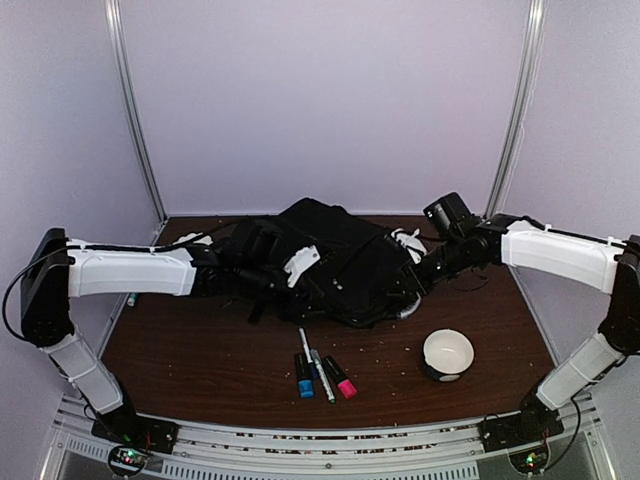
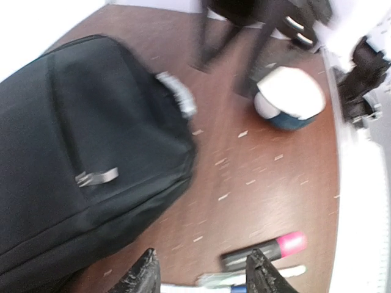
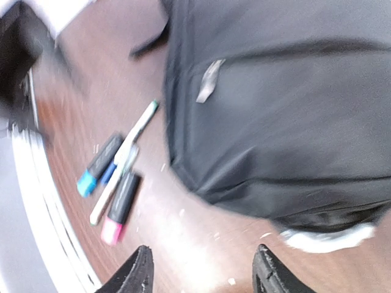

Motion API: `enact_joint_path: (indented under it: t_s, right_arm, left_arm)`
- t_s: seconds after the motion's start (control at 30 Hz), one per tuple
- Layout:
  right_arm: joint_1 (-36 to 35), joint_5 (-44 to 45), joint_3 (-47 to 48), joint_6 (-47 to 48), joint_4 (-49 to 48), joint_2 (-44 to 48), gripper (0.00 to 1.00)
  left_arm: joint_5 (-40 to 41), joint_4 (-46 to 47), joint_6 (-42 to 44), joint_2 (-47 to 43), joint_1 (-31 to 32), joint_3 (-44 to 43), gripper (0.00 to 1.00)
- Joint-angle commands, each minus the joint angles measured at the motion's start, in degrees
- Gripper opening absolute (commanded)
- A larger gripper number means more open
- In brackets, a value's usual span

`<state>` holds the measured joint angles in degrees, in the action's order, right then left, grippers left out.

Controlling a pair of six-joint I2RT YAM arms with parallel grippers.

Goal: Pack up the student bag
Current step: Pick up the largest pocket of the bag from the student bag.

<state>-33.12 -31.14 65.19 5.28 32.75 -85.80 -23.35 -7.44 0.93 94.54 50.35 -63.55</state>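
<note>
The student bag [image 1: 335,262] lies flat on the brown table [image 1: 190,365], with one of my arms reaching in from each side of it. My left gripper [image 2: 203,276] is by the middle of the bag's near edge. Its two fingers [image 2: 144,276] stand spread, and between them I see only wood and the ends of the pens, so they pinch nothing. My right gripper [image 3: 204,271] is at the bag's right end, its fingers likewise spread and empty over bare wood just off the bag's near edge. I cannot tell from my wrist views whether either gripper touches the bag.

A small grey tab [image 3: 209,80] lies on the bag's black cloth. A white strip [image 3: 330,238] shows at the bag's edge near my right fingers.

In front of the bag, towards my bases, four pens lie close together: a blue-capped marker [image 1: 303,378], two slim pens and a pink-capped marker [image 1: 341,381]. A white bowl [image 1: 447,352] stands off the bag's near right corner, apart from it.
</note>
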Motion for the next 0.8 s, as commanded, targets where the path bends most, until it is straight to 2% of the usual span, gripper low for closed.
enact_joint_path:
  t_s: [0.0,0.2,0.3,0.47,0.57,0.67,0.77]
  right_arm:
    - [-4.0,0.6,-4.0,1.2,-1.8,-1.6,0.54]
    - [-5.4,-0.4,-0.9,-1.2,-1.0,-9.9,0.50]
    - [-5.3,1.9,0.3,-1.3,-3.4,-12.0,0.50]
    - [-4.4,6.4,7.5,-2.6,-4.1,-17.0,0.50]
    - [-4.2,10.4,7.3,-3.4,-7.6,-16.4,0.53]
    - [-4.7,6.7,6.1,-2.1,-7.4,-14.9,0.53]
    - [-5.9,6.0,4.1,-0.9,-5.6,-13.7,0.50]
  left_arm:
    - [8.2,-0.9,7.6,-1.3,-2.2,4.4,0.50]
    - [11.2,6.4,11.6,-0.9,-2.3,6.9,0.50]
    - [12.8,7.7,12.0,-0.3,-2.3,6.6,0.50]
    - [12.3,11.1,10.1,0.9,-2.3,7.6,0.49]
    - [11.8,11.9,8.6,1.7,-2.3,7.8,0.49]
    - [11.4,12.5,7.7,1.3,-2.3,8.6,0.49]
    - [11.6,14.2,7.0,0.0,-2.3,10.4,0.49]
